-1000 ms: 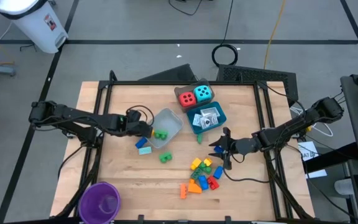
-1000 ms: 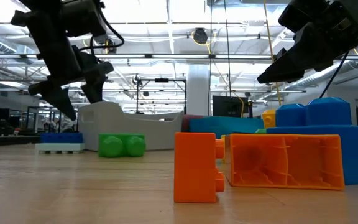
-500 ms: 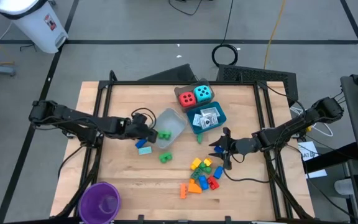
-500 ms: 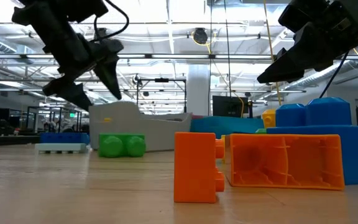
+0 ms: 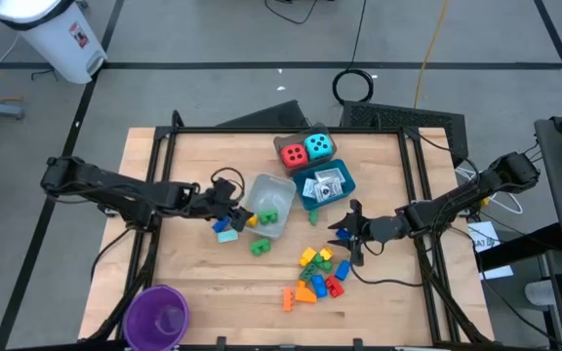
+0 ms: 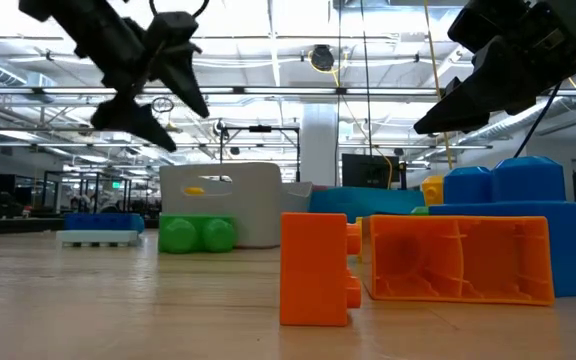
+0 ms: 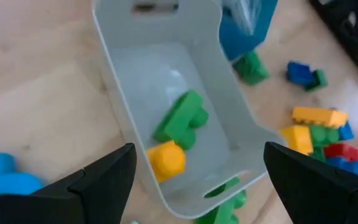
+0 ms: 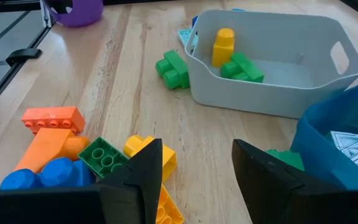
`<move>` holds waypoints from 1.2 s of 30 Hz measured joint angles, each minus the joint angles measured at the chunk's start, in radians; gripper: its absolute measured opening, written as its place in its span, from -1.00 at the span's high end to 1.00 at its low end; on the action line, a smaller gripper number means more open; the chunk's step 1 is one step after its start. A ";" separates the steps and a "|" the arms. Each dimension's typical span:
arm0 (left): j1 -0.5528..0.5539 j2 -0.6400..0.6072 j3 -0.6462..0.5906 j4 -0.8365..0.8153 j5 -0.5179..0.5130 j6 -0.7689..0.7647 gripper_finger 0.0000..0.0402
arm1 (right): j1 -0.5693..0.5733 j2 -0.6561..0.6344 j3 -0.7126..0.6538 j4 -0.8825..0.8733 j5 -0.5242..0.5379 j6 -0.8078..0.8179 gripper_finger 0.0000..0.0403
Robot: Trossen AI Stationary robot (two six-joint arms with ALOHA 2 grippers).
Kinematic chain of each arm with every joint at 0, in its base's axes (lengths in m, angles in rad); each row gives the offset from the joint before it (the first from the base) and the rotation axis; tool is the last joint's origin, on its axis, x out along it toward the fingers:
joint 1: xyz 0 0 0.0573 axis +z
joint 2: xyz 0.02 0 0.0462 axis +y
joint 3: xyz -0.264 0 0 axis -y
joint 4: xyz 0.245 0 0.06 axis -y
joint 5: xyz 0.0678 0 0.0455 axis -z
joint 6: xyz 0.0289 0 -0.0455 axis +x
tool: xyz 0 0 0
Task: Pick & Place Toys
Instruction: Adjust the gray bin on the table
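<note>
A grey tray (image 5: 266, 205) stands flat on its base near the table's middle. A green brick (image 7: 180, 118) and a yellow brick (image 7: 165, 158) lie on its floor. My left gripper (image 7: 199, 152) hangs open above the tray's left end (image 6: 186, 128), slanting down, and touches nothing. My right gripper (image 5: 344, 234) hovers open over a blue brick, right of the tray and above a pile of bricks (image 5: 320, 273). A cyan brick (image 5: 224, 232) and a green brick (image 5: 260, 247) lie on the table beside the tray.
A red die (image 5: 292, 154) and a cyan die (image 5: 318, 146) sit in a dark grey tray at the back. A blue tray (image 5: 344, 185) beside it holds white packets. A purple cup (image 5: 157, 314) stands at the near left corner. Orange bricks (image 5: 296, 294) lie near the front.
My left gripper has risen and gone a little toward the table's right edge, tipping to a less steep slant, still open. The grey tray, tilted a second ago, has settled flat on its base, with the green brick now farther inside it.
</note>
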 joint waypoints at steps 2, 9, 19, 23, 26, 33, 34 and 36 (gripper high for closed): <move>-0.012 -0.005 0.009 -0.106 -0.043 -0.027 -0.77 | 0.000 0.000 0.000 0.000 0.000 0.000 0.17; -0.038 0.008 0.013 -0.434 -0.109 -0.264 -0.77 | 0.000 0.000 0.000 -0.002 0.000 0.000 0.17; -0.072 0.140 0.013 -0.319 -0.002 -0.272 -0.77 | 0.000 0.000 0.000 0.000 0.000 0.000 0.17; -0.072 0.220 0.013 -0.204 0.022 -0.181 -0.77 | 0.000 0.000 0.000 0.000 0.000 0.000 0.17; -0.058 0.242 0.014 -0.104 0.055 -0.121 -0.77 | 0.000 0.000 0.000 0.000 0.000 0.000 0.17; -0.035 0.249 0.014 0.109 0.093 0.031 -0.77 | 0.000 0.000 0.000 0.000 0.000 0.000 0.17; -0.030 0.249 0.014 0.121 0.092 0.054 -0.77 | 0.000 0.000 0.000 0.000 0.000 0.000 0.17; -0.018 0.249 0.014 0.129 0.074 0.079 -0.77 | 0.000 0.000 0.000 0.000 0.000 0.000 0.17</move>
